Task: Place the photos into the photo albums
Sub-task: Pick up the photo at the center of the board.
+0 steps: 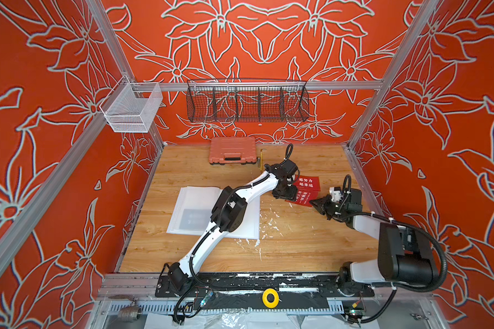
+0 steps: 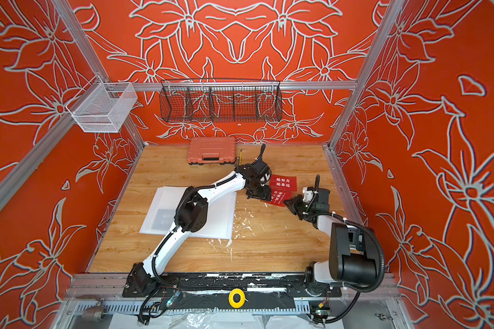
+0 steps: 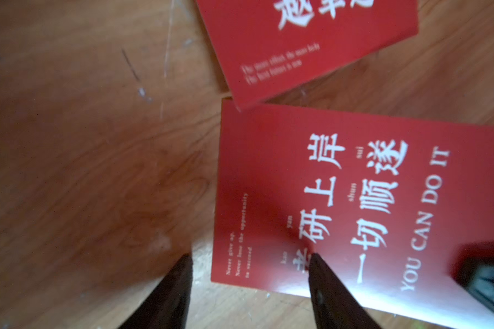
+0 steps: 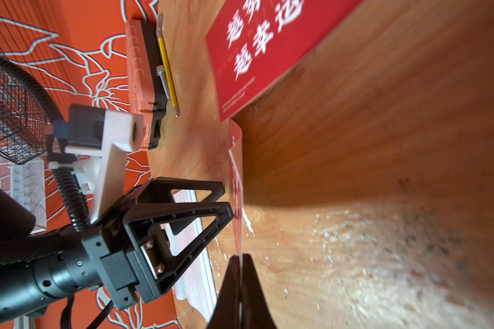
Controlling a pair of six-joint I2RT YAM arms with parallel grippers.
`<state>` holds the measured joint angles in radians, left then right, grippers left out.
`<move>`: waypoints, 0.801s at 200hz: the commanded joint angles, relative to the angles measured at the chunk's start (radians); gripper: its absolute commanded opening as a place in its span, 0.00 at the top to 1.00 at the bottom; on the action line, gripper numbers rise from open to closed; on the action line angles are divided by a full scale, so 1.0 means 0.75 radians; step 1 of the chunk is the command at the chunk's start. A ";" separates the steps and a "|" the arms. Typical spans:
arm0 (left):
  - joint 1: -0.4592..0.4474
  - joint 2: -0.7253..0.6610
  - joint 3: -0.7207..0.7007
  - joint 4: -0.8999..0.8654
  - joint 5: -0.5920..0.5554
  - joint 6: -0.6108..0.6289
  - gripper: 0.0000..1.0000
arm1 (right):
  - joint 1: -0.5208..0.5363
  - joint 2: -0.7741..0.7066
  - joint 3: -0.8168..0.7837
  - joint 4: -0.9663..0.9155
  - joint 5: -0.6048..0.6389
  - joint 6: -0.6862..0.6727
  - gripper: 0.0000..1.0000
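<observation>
- I think this is the pick-up step. The right gripper (image 4: 240,262) is pinched tight on the edge of a red card (image 3: 354,185) with white writing.
- The left gripper (image 3: 250,256) is about half open and holds nothing. One finger is over the card and the other is over bare wood.
- From the middle of the table (image 1: 297,250), this card lies at about 2 o'clock. A second red card (image 1: 308,182) lies just past it, with one corner on top of it.
- The album (image 1: 188,199) lies open at 9 o'clock. The left arm stretches across its right page.
- Next, I guess, the card must come up clean from under that corner. Then it goes toward 9 o'clock and slides into a sleeve.
- There is bare wood between the card and the album, so the way looks free.
- The table's side edge is near at 3 o'clock. The orange case (image 1: 232,149) at 12 o'clock is well apart.
</observation>
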<state>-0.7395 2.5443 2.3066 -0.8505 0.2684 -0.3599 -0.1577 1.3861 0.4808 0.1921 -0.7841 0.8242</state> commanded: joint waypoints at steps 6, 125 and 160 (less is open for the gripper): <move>0.014 -0.085 -0.063 -0.151 0.000 -0.027 0.33 | 0.000 -0.095 0.016 -0.248 0.023 -0.088 1.00; 0.257 -0.990 -0.993 0.015 -0.245 -0.118 0.25 | 0.359 -0.452 0.062 -0.339 0.016 -0.013 1.00; 0.418 -1.285 -1.324 0.067 -0.280 -0.163 0.25 | 0.576 -0.278 0.144 -0.157 0.058 0.042 1.00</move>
<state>-0.4877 1.6974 1.4418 -0.8089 0.1028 -0.4461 0.1802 1.1076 0.5262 -0.0467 -0.7742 0.8112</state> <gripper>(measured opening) 0.750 0.041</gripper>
